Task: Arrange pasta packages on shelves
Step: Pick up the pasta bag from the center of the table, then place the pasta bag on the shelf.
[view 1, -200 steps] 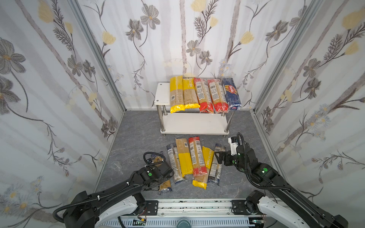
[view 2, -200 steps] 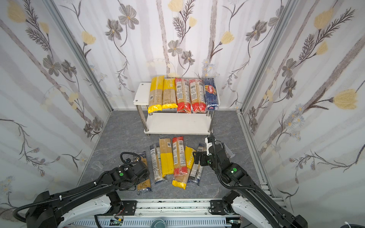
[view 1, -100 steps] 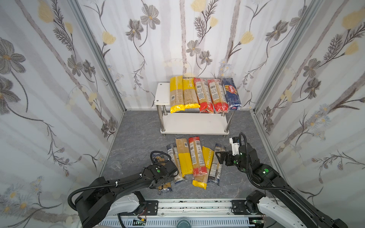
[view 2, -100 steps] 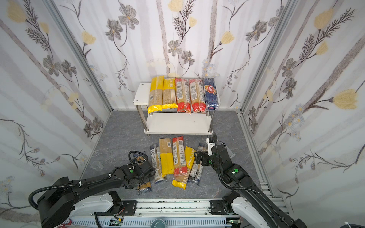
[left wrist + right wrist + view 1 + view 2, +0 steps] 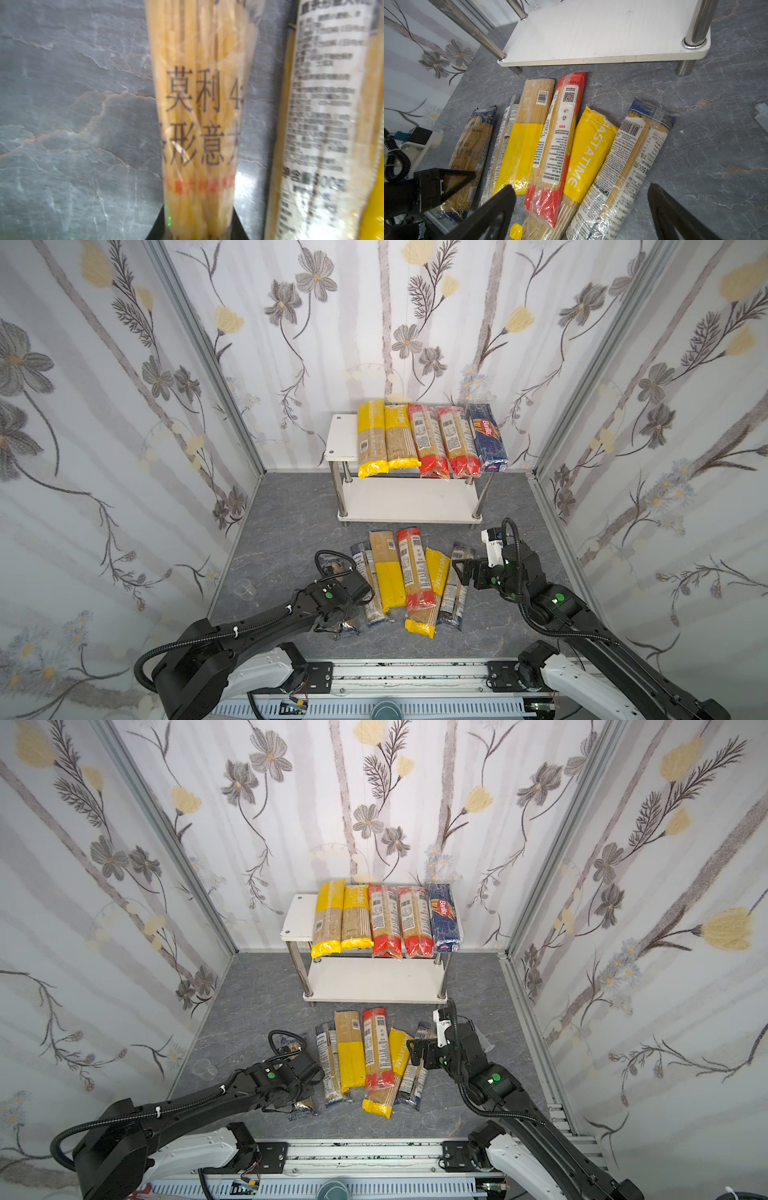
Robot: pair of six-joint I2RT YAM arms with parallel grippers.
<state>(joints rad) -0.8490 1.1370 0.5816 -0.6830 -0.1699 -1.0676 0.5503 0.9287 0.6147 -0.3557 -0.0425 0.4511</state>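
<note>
Left wrist: gripper (image 5: 198, 228) pinches pasta pack (image 5: 199, 124).

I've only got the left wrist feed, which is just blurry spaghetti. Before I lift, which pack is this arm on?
Observer: The left gripper is shut on the blue-ended pack, the outermost pack of the floor row on that arm's own side.
Operator: Is the right arm in my way?
Observer: No. The right gripper hangs open above the pack at the opposite end of the row.
Operator: Any room on the shelves?
Observer: The top board carries five packs, leaving only a bare strip at its left end. No pack shows on the lower board.
</note>
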